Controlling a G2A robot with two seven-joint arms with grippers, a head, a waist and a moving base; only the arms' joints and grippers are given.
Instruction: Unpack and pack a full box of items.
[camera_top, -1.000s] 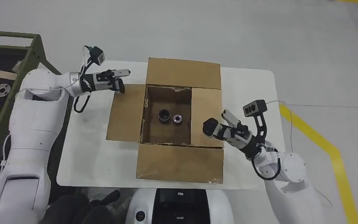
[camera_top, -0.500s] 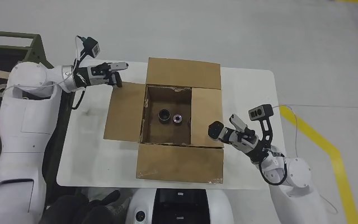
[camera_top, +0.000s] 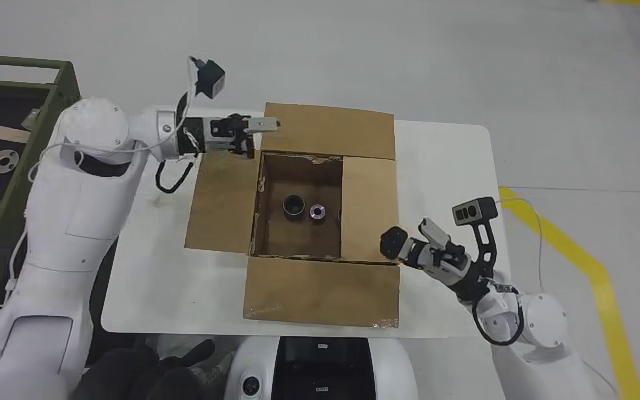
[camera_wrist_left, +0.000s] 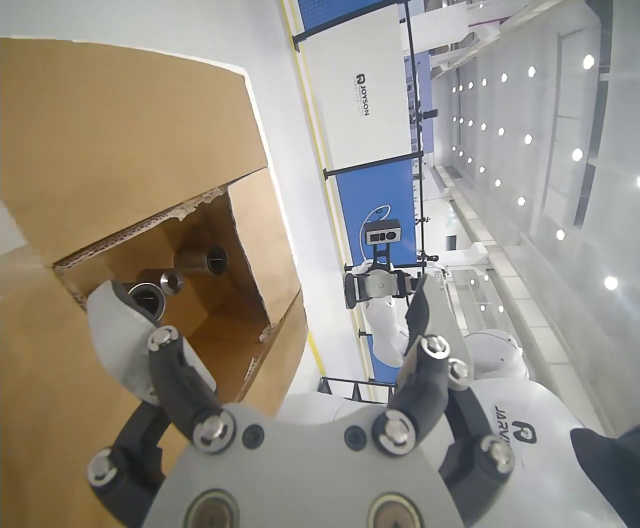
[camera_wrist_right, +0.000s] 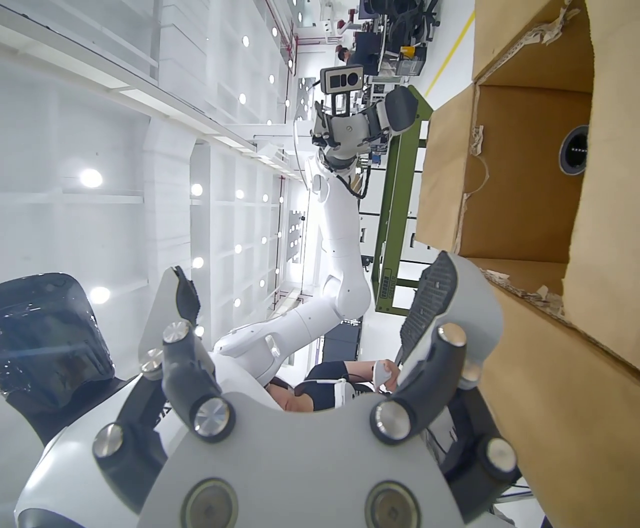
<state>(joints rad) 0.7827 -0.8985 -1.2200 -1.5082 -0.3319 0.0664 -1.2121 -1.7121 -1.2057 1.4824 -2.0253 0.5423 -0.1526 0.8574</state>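
Brown cardboard box (camera_top: 300, 285) mid white table (camera_top: 150, 290), dark metal cylinder (camera_top: 294, 207) inside, left of small metal ring (camera_top: 317, 211), my left gripper (camera_top: 262, 124) over far-left box corner, right gripper (camera_top: 406, 233) by right flap.

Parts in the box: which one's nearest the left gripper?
The larger dark ring. The smaller, paler part lies beside it, on the side away from the left gripper, which hovers over a corner of the box.

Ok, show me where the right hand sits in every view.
Top view: the right hand, open, hangs just off the cardboard box's right flap.
Left wrist view: the right hand is small and distant, beyond the box.
Right wrist view: the right hand is in the foreground, next to the box.
Shared landmark: the open cardboard box.
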